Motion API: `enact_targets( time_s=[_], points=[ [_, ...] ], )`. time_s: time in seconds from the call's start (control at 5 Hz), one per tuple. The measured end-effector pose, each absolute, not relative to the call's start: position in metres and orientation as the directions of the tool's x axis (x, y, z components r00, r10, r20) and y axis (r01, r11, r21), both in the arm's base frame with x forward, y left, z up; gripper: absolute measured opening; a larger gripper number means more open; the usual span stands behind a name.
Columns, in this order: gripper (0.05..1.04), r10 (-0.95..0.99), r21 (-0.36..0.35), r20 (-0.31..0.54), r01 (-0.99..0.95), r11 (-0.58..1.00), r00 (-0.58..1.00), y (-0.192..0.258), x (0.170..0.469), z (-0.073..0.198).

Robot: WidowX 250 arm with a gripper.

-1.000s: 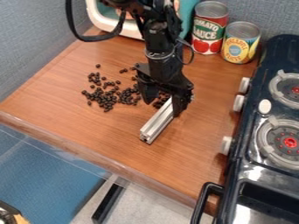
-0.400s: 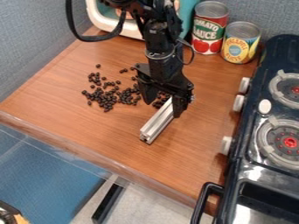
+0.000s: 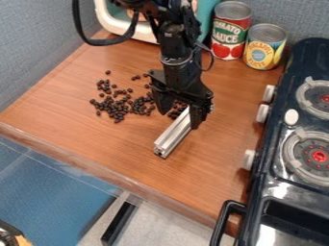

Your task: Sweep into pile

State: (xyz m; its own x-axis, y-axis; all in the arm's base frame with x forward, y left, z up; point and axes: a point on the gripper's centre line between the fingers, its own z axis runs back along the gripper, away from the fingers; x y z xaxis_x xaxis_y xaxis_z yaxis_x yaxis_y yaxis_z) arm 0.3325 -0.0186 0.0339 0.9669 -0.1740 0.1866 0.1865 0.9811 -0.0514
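The black gripper (image 3: 182, 113) hangs over the middle of the wooden counter, its two fingers standing apart. A silver metal bar (image 3: 172, 136) lies slanted on the wood, its near end toward the front and its far end partly hidden by the right-hand finger. Beans show in the gap between the left-hand finger and the bar. Dark round beans (image 3: 118, 108) are scattered left of the gripper, densest in a loose patch, with a few strays behind and some around the fingers.
A tomato can (image 3: 229, 31) and a pineapple can (image 3: 264, 47) stand at the back right. The stove (image 3: 289, 158) runs along the right side, its knobs facing the counter. A teal and white object (image 3: 109, 21) stands behind the arm. The counter's front edge (image 3: 96, 166) slants across below.
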Motion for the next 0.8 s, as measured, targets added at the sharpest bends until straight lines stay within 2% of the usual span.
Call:
enact_targets(
  time_s=[0.4,0.8],
  points=[
    [1.006,-0.152,-0.079,0.208,0.171,0.982,0.966,-0.0239,0.3379,0.0382],
    [1.006,-0.164,-0.054,0.215,0.179,0.982,0.963,-0.0265,0.3389,0.0371]
  ],
)
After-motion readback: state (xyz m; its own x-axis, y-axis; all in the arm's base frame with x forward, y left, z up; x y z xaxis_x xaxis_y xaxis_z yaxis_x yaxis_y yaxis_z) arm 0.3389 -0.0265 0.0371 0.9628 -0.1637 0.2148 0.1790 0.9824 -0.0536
